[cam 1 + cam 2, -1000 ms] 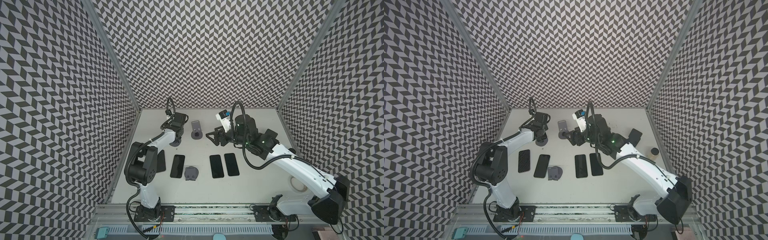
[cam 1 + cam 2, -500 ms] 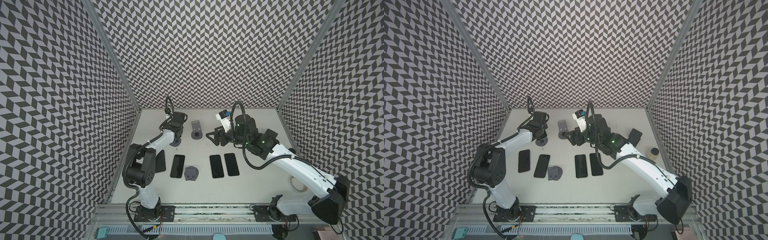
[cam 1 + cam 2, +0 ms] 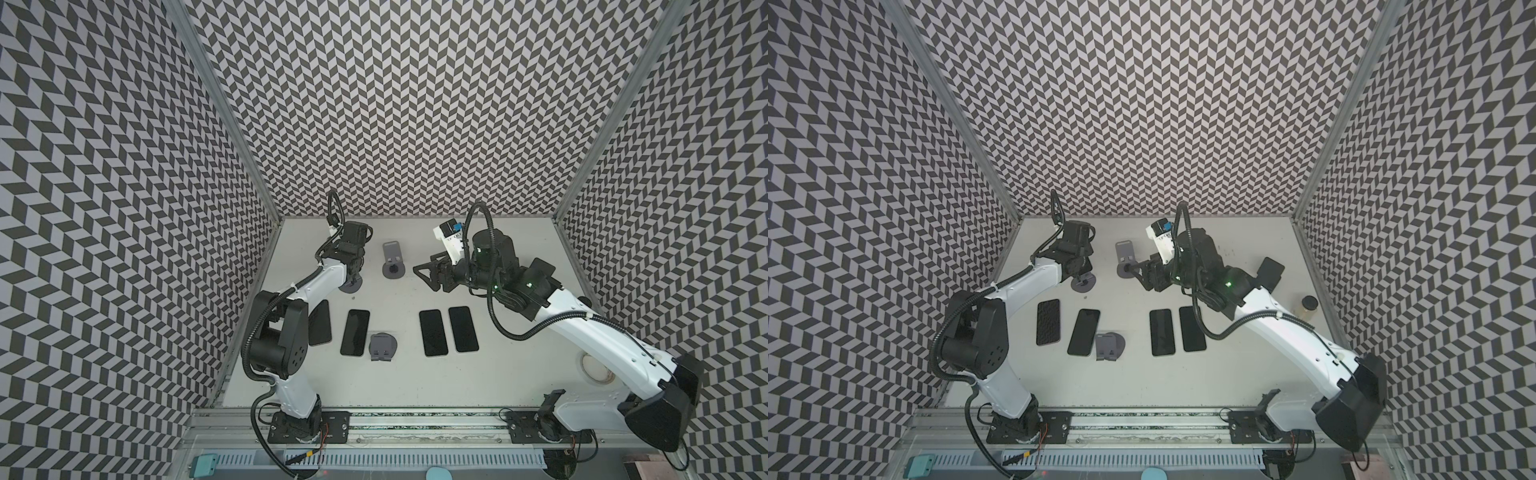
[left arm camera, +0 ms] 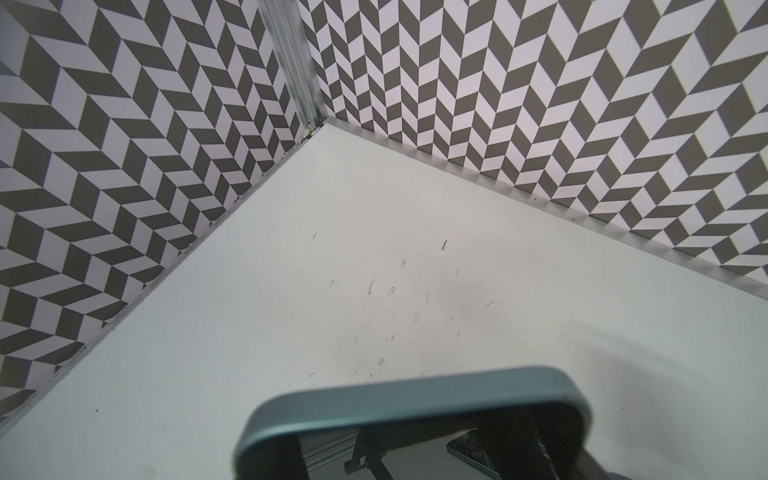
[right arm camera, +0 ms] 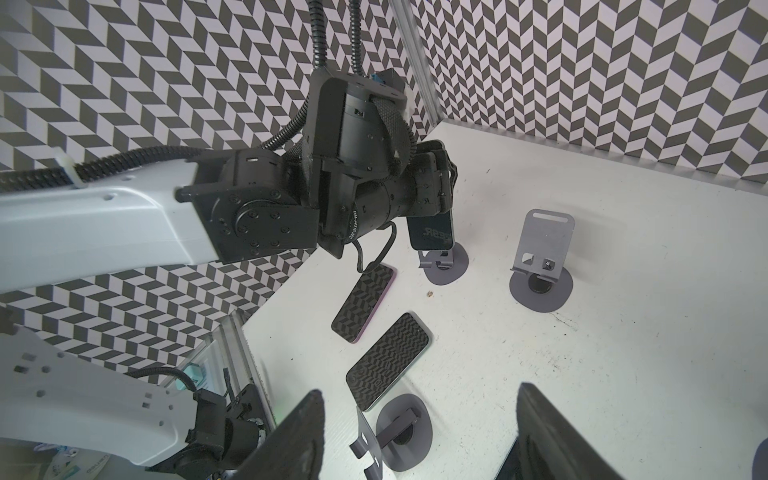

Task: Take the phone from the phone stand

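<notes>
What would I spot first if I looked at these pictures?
The zigzag black-and-white walls all round the white table jump out first. At the back left, the left gripper pinches a dark phone right at a small grey metal stand, while the right gripper hangs open near the back middle. Four more dark flat phones lie in a row across the table's middle.

We saw a smooth, satin rim on the held phone (image 4: 415,395), a glossy screen on a lying phone (image 5: 387,360), a matt grey stand (image 5: 446,270), and a scuffed matt white tabletop (image 4: 374,270).
</notes>
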